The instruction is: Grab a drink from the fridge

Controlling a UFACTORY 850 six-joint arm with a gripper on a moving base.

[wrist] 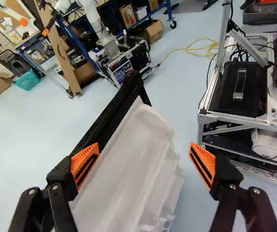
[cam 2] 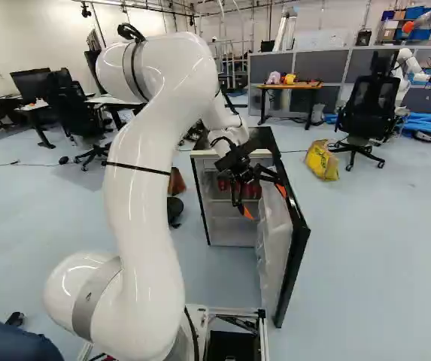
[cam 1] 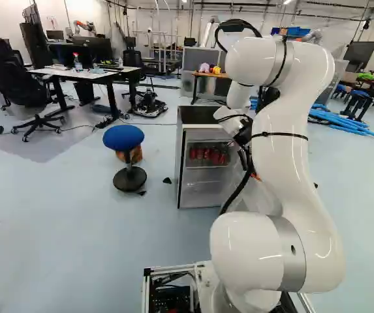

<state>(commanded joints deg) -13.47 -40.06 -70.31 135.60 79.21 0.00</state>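
White arm (cam 2: 146, 188), left of middle in right base view | gripper (cam 2: 265, 201) spread wide, holding nothing, beside open door (cam 2: 274, 241) | red drink cans (cam 1: 206, 155) inside fridge (cam 1: 196, 116), centre of left base view

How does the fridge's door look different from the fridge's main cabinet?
The door is a thin panel, swung wide open, while the cabinet is a deep box with an open front. Inside the cabinet stand several red cans; the door shows a pale, ribbed lining instead, with no cans that I can see. Both are pale inside with black along the top.
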